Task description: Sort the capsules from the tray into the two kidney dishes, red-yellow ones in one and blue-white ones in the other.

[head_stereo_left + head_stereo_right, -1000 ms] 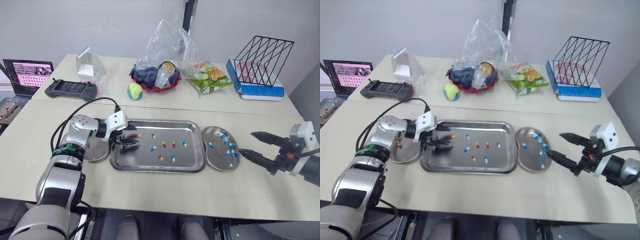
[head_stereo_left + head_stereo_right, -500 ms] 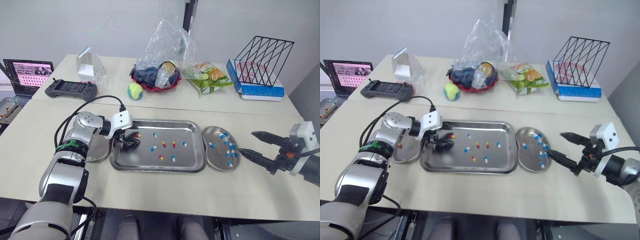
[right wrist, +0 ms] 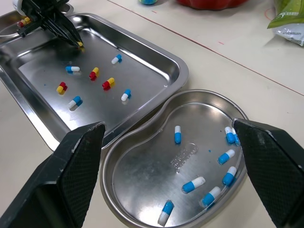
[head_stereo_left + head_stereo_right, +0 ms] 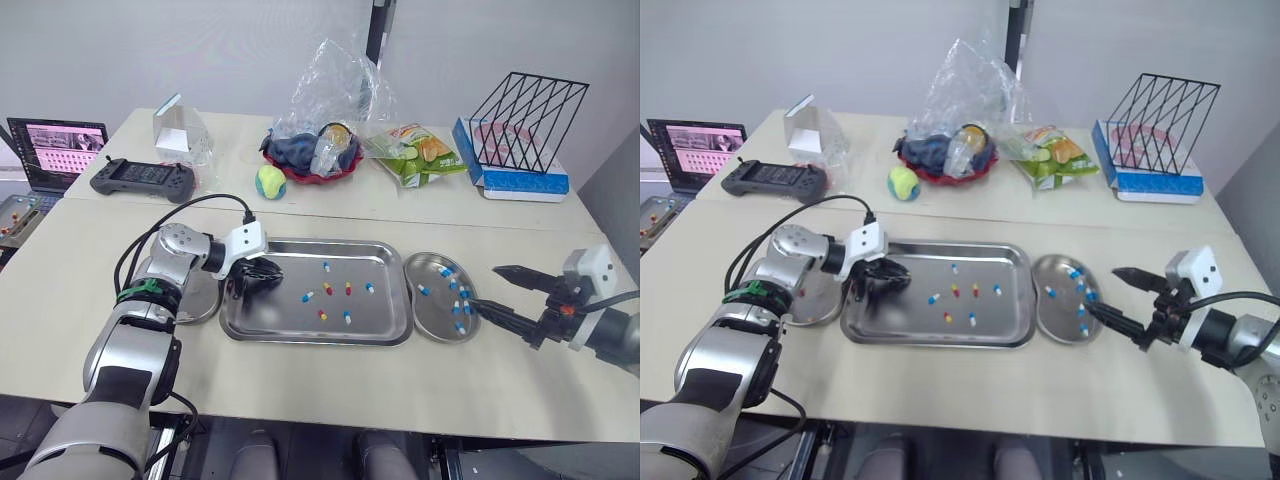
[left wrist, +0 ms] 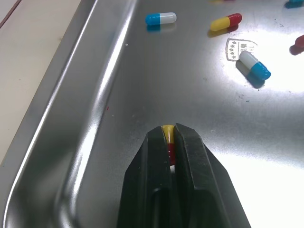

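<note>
Over the surface [image 4: 300, 395], the left end effector [image 4: 268, 269] pinches a red-yellow capsule [image 5: 167, 129] above the tray [image 4: 320, 338], its dish [image 4: 205, 298] just behind, wristward.

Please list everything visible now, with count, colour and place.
rectangular steel tray: one, silver, centre
loose blue-white capsules: four, in the tray
loose red-yellow capsules: three, in the tray
right steel kidney dish: one, silver, holding about eight blue-white capsules
left steel kidney dish: one, silver, partly behind the left arm
black game controller, clear box: one each, back left
open laptop: one, far left
yellow-green ball: one, back
red bowl under clear plastic bag: back middle
green snack packet: one, beside bowl
black wire rack on blue box: back right
left gripper: black, shut on a red-yellow capsule in the tray
right gripper: black, open, beside right dish
</note>
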Tool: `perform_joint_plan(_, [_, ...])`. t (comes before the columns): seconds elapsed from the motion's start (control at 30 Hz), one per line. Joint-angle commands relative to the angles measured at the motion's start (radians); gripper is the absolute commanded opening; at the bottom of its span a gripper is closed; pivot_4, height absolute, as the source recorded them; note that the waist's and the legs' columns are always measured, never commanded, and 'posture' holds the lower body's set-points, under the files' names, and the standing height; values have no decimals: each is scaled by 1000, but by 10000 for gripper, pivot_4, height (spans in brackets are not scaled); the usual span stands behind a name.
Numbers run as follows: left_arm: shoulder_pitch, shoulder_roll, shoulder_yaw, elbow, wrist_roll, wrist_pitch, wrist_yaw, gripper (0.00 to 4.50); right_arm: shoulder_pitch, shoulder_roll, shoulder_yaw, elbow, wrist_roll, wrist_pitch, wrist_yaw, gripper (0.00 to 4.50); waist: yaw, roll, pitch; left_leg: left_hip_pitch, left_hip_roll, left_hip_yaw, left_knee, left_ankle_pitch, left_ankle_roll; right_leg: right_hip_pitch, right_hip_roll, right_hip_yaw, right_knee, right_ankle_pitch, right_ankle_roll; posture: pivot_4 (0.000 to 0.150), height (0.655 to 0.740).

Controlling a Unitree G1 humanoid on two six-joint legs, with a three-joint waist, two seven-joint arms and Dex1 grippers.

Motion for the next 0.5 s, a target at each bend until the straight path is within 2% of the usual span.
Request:
perform_joint_plan(0.03, [-32,54,84,-64,-84,55,-13,174,-39,-1,5,19,0,-31,11,45000,-1,0,0,0,0,0,0,0,0,0,0,0,0,0,0,1500,7180])
perform_joint_plan(0.13, [-17,147,132,-162,-120,117,-19,174,-80,-4,37,51,-6,-39,27,45000,-13,0,0,-1,0,0,0,0,0,-1,0,0,0,0,0,1500,7180])
perform_joint_plan(0.23, [82,263,194,-361,-198,269,-70,174,-111,-7,60,73,-10,-43,39,45000,-23,1,0,-1,0,-1,0,0,0,-1,0,-1,0,0,0,1500,7180])
perform_joint_plan(0.33, [201,340,234,-484,-234,348,-65,174,-146,-6,90,98,-16,-47,53,45000,-25,4,0,0,0,-1,-1,0,1,0,0,-1,0,0,1,1500,7180])
perform_joint_plan(0.5, [365,380,269,-609,-256,392,-6,174,-209,-5,138,147,-32,-56,81,45000,-16,6,1,0,0,-1,0,0,0,0,0,-1,1,0,1,1500,7180])
